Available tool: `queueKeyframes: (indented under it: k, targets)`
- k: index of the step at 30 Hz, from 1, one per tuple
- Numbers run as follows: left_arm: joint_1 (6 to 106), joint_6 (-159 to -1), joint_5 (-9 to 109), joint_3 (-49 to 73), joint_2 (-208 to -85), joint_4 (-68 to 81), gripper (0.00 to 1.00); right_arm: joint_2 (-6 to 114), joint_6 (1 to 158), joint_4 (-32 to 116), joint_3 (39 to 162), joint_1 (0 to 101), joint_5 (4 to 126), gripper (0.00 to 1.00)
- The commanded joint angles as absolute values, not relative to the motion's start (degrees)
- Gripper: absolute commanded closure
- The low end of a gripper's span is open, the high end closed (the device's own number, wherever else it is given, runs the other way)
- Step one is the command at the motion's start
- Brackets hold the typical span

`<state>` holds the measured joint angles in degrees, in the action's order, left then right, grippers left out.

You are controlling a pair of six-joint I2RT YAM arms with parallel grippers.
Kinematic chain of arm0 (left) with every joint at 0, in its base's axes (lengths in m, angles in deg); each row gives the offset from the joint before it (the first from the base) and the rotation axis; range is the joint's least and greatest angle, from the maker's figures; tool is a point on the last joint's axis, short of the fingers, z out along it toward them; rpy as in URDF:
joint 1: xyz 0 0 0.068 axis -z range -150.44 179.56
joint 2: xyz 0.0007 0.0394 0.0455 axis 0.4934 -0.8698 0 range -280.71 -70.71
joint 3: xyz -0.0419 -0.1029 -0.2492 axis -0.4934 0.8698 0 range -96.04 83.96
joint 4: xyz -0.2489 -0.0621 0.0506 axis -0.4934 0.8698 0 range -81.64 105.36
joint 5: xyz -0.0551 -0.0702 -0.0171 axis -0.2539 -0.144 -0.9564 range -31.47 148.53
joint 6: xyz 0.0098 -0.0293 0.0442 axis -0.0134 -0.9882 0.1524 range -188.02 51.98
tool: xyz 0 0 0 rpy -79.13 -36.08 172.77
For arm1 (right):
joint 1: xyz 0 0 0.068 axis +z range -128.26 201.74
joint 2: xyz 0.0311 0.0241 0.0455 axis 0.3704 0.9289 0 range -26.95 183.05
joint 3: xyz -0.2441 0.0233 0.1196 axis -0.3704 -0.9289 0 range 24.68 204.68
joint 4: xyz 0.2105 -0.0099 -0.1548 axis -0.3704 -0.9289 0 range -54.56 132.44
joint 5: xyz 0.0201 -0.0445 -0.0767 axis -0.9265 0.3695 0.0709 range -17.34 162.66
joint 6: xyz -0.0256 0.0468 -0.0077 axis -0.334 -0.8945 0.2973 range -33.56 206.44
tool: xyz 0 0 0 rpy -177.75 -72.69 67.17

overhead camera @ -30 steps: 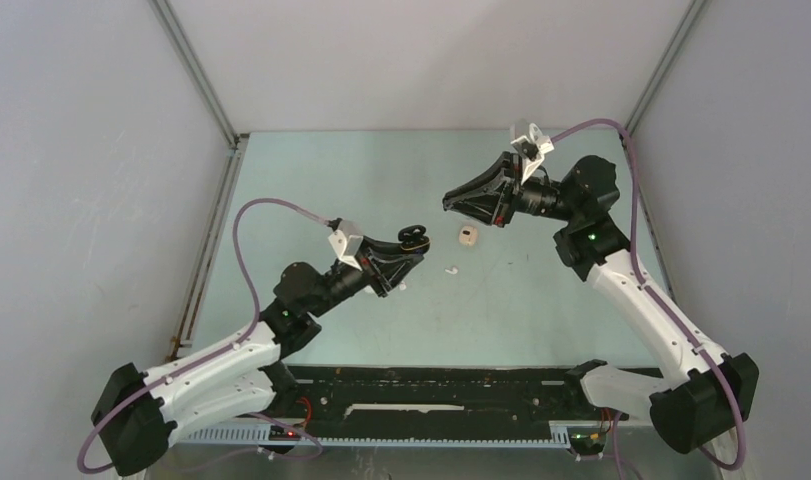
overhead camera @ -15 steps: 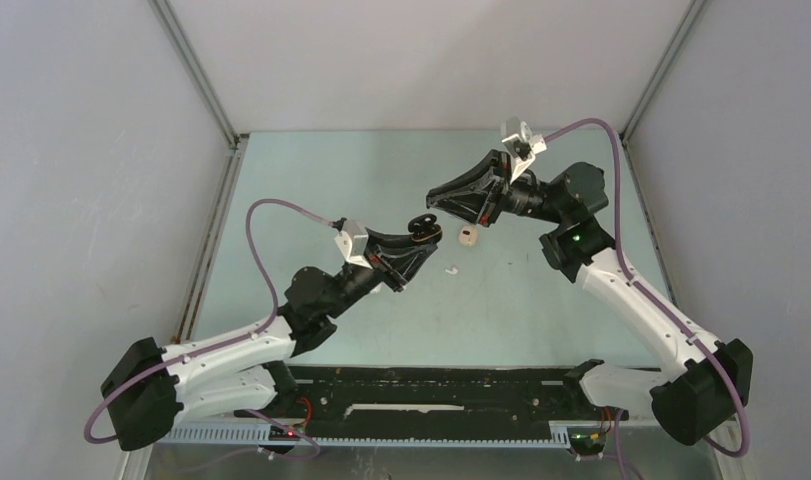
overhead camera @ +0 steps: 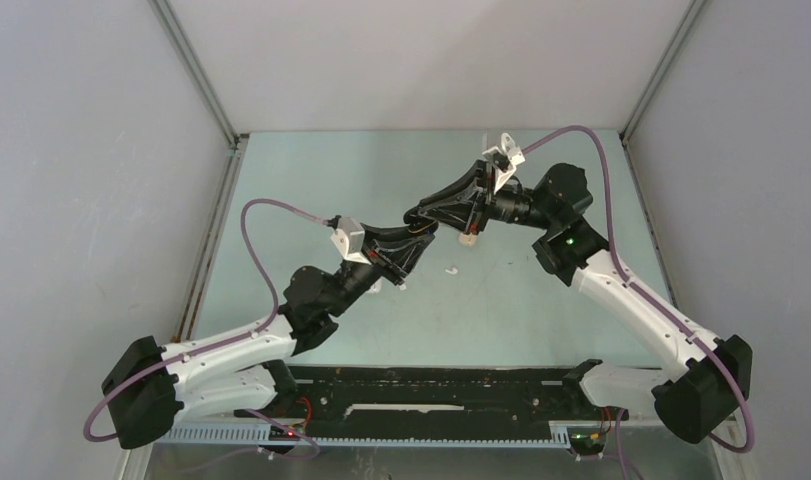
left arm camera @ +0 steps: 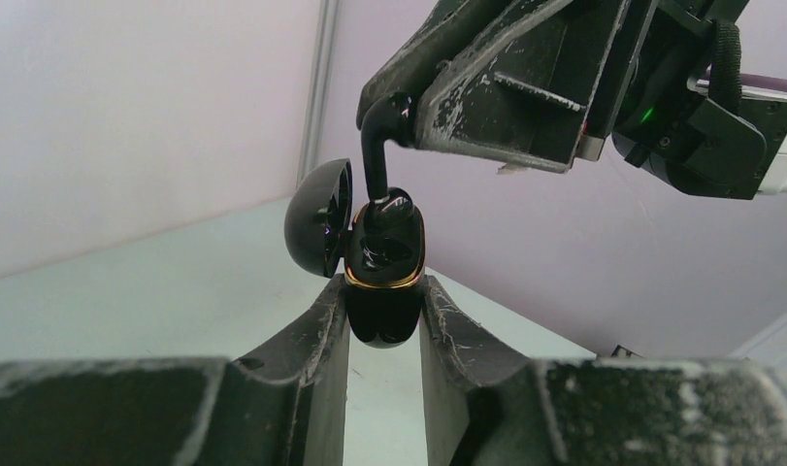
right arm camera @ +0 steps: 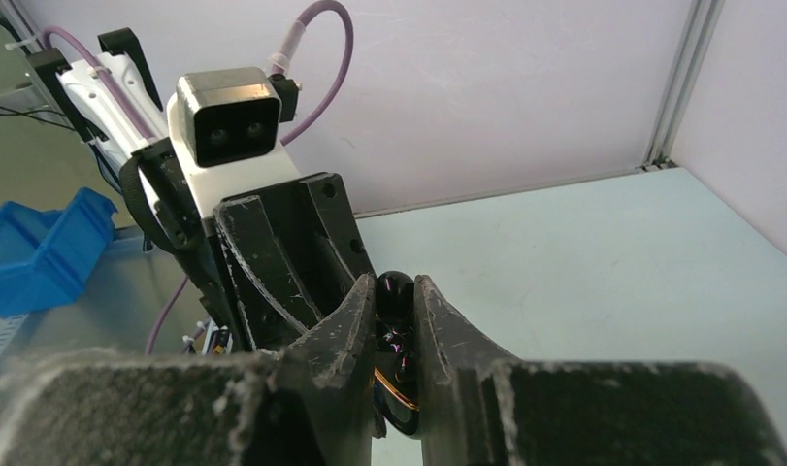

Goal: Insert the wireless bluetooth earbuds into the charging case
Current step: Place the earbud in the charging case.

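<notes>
My left gripper (left arm camera: 384,309) is shut on a glossy black charging case (left arm camera: 383,291) with a gold rim, its lid (left arm camera: 316,217) hinged open to the left, held above the table. My right gripper (right arm camera: 396,294) is shut on a black stemmed earbud (left arm camera: 379,155); the earbud's lower end sits in the case's opening. In the top view the two grippers meet at mid-table (overhead camera: 421,222). A white earbud (overhead camera: 449,270) lies on the table, and a small beige item (overhead camera: 468,238) lies partly hidden under the right gripper.
The pale green table (overhead camera: 311,180) is walled by grey panels with metal corner posts (overhead camera: 196,75). A black rail (overhead camera: 441,385) runs along the near edge between the arm bases. A blue bin (right arm camera: 40,248) shows off the table in the right wrist view.
The right gripper has moved left with the black earbud to the case. The left gripper with the open case has moved slightly up and right to meet it.
</notes>
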<state>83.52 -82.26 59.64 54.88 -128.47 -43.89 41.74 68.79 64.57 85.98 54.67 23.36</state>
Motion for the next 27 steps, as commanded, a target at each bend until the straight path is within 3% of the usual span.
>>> queueKeyframes:
  k: [1,27]
  targets:
    - [84.1,-79.7,62.0,51.8,-128.4,-45.1,1.0,42.3,72.1,63.7,86.0,55.7,25.1,1.0]
    - [84.3,-78.3,62.9,51.1,-129.1,-44.3,1.0,43.0,74.9,61.9,86.0,58.0,25.5,1.0]
